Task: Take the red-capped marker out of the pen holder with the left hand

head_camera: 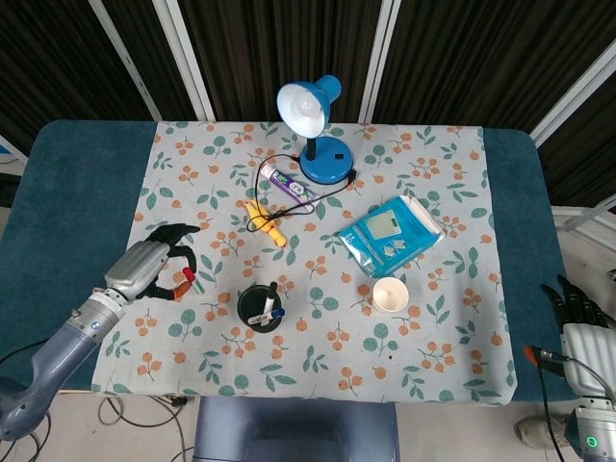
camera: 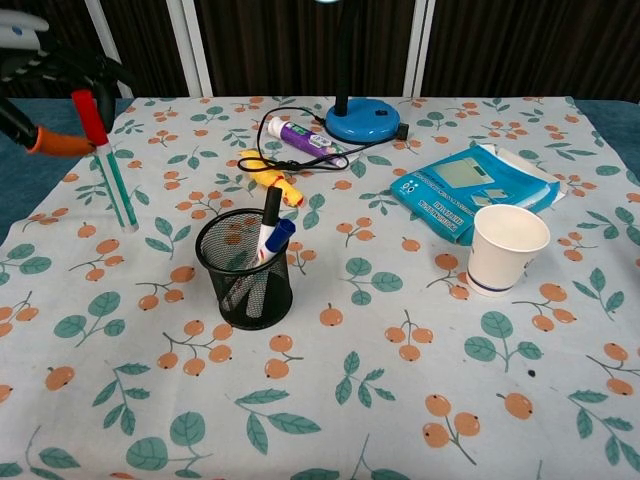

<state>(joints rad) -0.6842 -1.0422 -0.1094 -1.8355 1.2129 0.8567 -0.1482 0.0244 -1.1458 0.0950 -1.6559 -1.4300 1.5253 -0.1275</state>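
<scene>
The red-capped marker (camera: 110, 170) is out of the black mesh pen holder (camera: 245, 270) and hangs tilted to the holder's left, its lower tip well clear of the cloth. My left hand (camera: 45, 75) pinches it near the red cap, at the top left of the chest view. From the head camera, the left hand (head_camera: 154, 265) is left of the pen holder (head_camera: 261, 306), with the marker's red cap (head_camera: 190, 275) at its fingertips. A black and a blue marker stay in the holder. My right hand (head_camera: 576, 306) hangs beside the table's right front corner, holding nothing.
A white paper cup (camera: 507, 248) stands right of the holder, with a blue packet (camera: 470, 188) behind it. Farther back are a blue desk lamp (head_camera: 313, 125) with its cable, a purple tube (head_camera: 289, 183) and a yellow object (head_camera: 265, 221).
</scene>
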